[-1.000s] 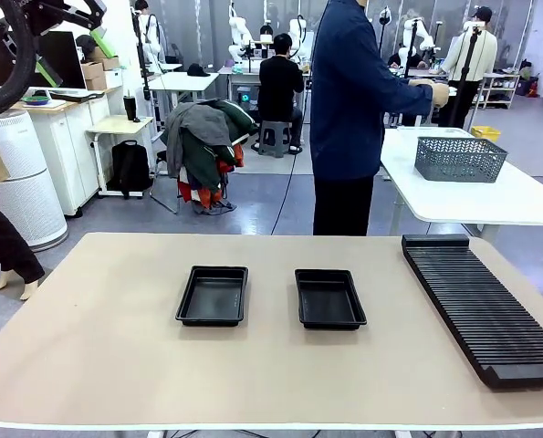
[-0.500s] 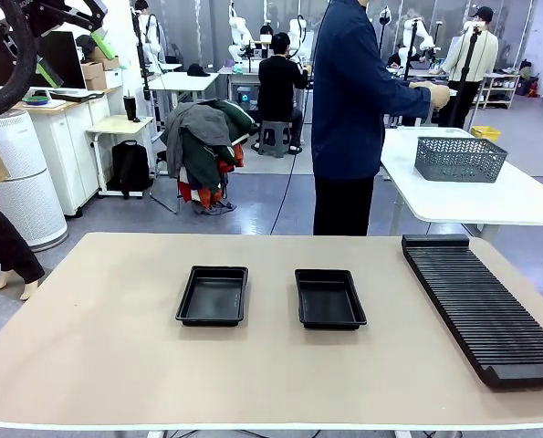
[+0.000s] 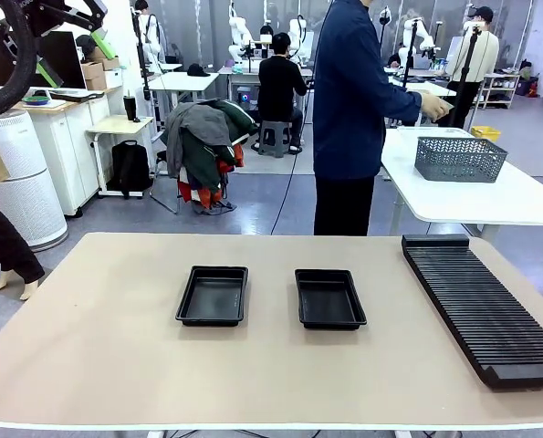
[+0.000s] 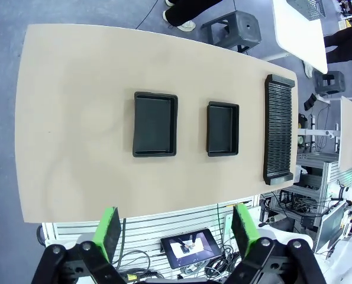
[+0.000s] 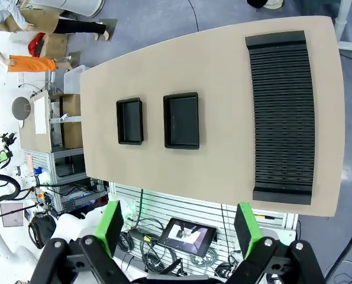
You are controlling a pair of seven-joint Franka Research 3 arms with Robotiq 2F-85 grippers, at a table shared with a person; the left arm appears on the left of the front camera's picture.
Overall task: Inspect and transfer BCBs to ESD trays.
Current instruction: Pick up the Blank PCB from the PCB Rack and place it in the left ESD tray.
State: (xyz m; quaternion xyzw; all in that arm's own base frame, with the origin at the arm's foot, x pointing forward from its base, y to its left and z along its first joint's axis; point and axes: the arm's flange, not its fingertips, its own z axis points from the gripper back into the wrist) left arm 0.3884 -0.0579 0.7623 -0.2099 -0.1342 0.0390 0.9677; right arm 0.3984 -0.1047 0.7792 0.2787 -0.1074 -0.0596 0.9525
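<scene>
Front view: two ESD trays point(image 3: 213, 296) lie side by side mid-bench point(image 3: 88, 347), floors bare, with the long slotted rack point(image 3: 481, 306) to their right. The person point(image 3: 349, 109) holds a hand out near a grey basket point(image 3: 460, 157) on the next table. BCBs seem yet to come; best take each by its edges and lay it flat inside a rim. Left wrist view: left jaws spread wide, arm high, looking down at a slant. Right wrist view: right jaws likewise spread, high above the bench.
</scene>
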